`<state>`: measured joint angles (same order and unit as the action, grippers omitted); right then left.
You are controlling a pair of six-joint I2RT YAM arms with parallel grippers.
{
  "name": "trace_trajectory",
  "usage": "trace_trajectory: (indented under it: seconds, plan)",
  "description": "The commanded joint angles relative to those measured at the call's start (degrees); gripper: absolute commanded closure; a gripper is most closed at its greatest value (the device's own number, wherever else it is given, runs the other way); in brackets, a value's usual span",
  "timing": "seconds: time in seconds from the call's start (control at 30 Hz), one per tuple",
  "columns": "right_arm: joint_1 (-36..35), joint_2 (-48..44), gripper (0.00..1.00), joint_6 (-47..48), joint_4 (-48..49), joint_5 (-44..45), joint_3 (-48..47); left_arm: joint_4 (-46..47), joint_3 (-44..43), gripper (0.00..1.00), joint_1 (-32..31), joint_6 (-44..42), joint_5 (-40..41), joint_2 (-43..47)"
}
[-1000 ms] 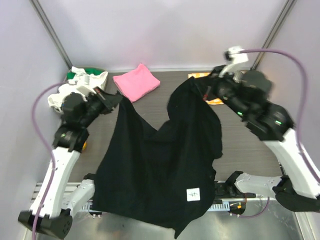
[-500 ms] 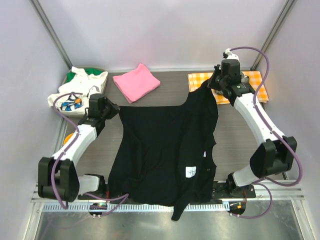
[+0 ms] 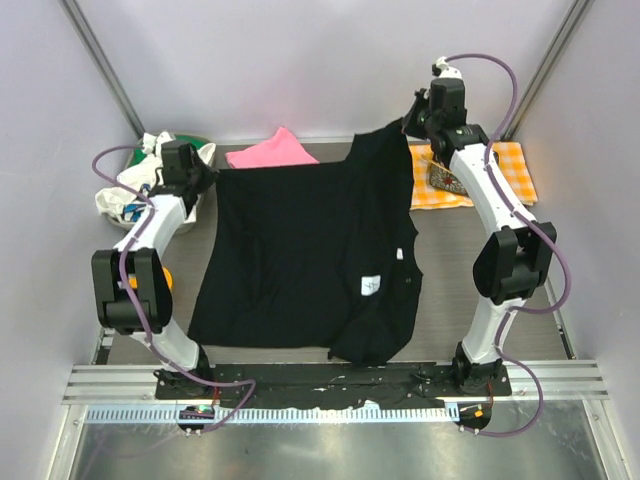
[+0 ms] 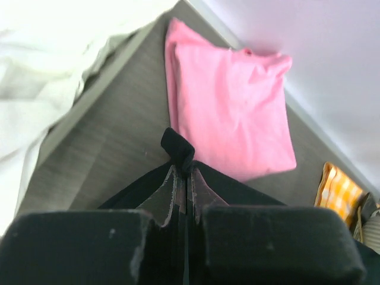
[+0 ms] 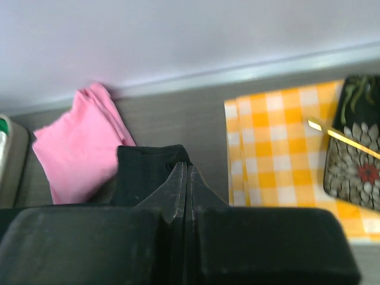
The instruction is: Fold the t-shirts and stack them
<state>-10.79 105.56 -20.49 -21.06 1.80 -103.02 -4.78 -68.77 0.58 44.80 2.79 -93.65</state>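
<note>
Black t-shirt (image 3: 300,250), one, gripped by two end effectors (image 3: 211,178) (image 3: 404,125); pink t-shirt (image 3: 265,153), one.

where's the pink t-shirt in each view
Top external: pink t-shirt at the table's far edge, left of centre, its near part hidden by the black t-shirt.
Left wrist: pink t-shirt upper centre, beyond the pinched black cloth.
Right wrist: pink t-shirt at the left.
Shared landmark: the orange-and-white checked cloth, right of it in every view.
</note>
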Motion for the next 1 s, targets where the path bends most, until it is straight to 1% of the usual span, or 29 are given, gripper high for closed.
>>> trace_trajectory:
  seconds: [0.0, 0.1, 0.13, 0.17, 0.2, 0.23, 0.27, 0.3, 0.33, 0.37, 0.4, 0.43, 0.47, 0.5, 0.53, 0.57, 0.6, 0.63, 0.7, 0.73, 0.8, 0.83, 0.87, 0.97]
  plan:
    - [0.59, 3.85, 0.99, 2.29, 1.03, -0.84, -11.57, -0.14, -9.52, 1.0, 2.58, -2.43, -1.46, -5.04]
    - [0.59, 9.74, 0.99, 2.65, -2.04, -1.01, -19.3, -2.16, -15.06, 1.0, 2.58, -3.92, -1.12, -9.44]
    - [0.59, 11.06, 0.99, 2.56, -2.32, -2.93, -20.8, -3.12, -16.29, 1.0, 2.58, -4.27, -0.59, -10.49]
    - [0.59, 12.29, 0.99, 1.87, -2.32, -3.73, -22.99, -3.74, -18.48, 0.92, 2.67, -4.45, -0.07, -12.94]
    - [0.59, 15.09, 0.87, 1.42, -2.75, -4.52, -24.06, -4.79, -19.72, 0.71, 2.67, -4.72, 0.81, -14.1]
    - [0.5, 15.9, 0.65, 1.07, -2.93, -4.88, -24.85, -7.15, -20.95, 0.43, 2.67, -4.72, 1.34, -15.15]
    - [0.5, 16.25, 0.44, 0.72, -2.67, -4.88, -24.25, -8.31, -22.62, 0.01, 2.67, -4.72, 1.95, -15.95]
    - [0.42, 14.95, 0.08, 0.72, -0.24, -4.88, -22.68, -8.84, -22.55, 0.0, 2.76, -4.37, 2.39, -15.87]
    - [0.33, 13.29, 0.05, 0.98, 1.53, -4.53, -20.22, -8.5, -21.94, 0.0, 2.67, -3.93, 2.4, -14.91]
    - [-0.02, 11.18, 0.05, 1.15, 3.2, -4.18, -14.37, -8.15, -19.15, 0.0, 2.67, -3.06, 2.4, -13.51]
    - [-0.29, 8.9, 0.04, 1.68, 6.52, -3.39, -11.27, -7.1, -17.12, 0.0, 2.59, -1.13, 2.75, -9.14]
    - [-0.55, 3.31, 0.04, 1.94, 7.51, -1.99, -8.36, -5.35, -15.27, 0.0, 2.06, -0.07, 3.79, -7.1]
    - [-0.9, 0.73, 0.04, 2.03, 8.13, 0.11, -3.11, -5.24, -12.55, 0.0, 1.71, 0.46, 4.33, -4.38]
    - [-1.69, -2.26, 0.04, 2.03, 7.79, 1.26, -0.89, -6.37, -11.31, 0.0, 1.18, 0.9, 4.68, -0.26]
    - [-2.3, -6.81, 0.03, 2.56, 6.57, 2.14, 0.88, -7.52, -10.43, 0.0, -0.04, 1.34, 5.82, 1.95]
    - [-2.83, -9.64, 0.03, 2.82, 5.43, 2.67, 4.72, -9.01, -9.55, 0.0, -1.88, 1.17, 6.44, 3.72]
    - [-4.58, -11.84, 0.03, 3.17, 3.07, 3.29, 6.76, -13.29, -9.45, 0.0, -3.03, 0.74, 7.4, 5.21]
    - [-5.29, -15.96, 0.02, 3.18, 1.56, 4.95, 10.96, -15.24, -9.28, 0.0, -5.74, 0.64, 9.84, 8.19]
    - [-6.09, -19.06, 0.02, 1.95, -2.64, 5.84, 15.46, -19.45, -7.44, 0.0, -8.3, 0.38, 11.71, 11.01]
    - [-6.18, -22.73, 0.02, -0.06, -3.19, 5.93, 20.88, -20.53, -5.25, 0.0, -10.31, 1.34, 12.41, 13.29]
    - [-6.26, -25.39, 0.02, -1.82, -3.46, 6.89, 26.44, -20.89, -2.17, 0.0, -11.56, 2.05, 10.93, 15.76]
    - [-6.26, -26.1, 0.02, -4.1, -4.07, 7.59, 30.39, -20.98, 1.15, 0.0, -12.26, 3.01, 10.23, 16.73]
    - [-6.35, -26.63, 0.02, -4.38, -4.25, 7.34, 32.16, -20.19, 3.19, 0.0, -12.53, 4.15, 7.96, 19.09]
    - [-6.44, -26.54, 0.02, -6.05, -4.79, 6.64, 38.41, -18.6, 8.47, 0.0, -14.29, 4.77, 8.72, 22.35]
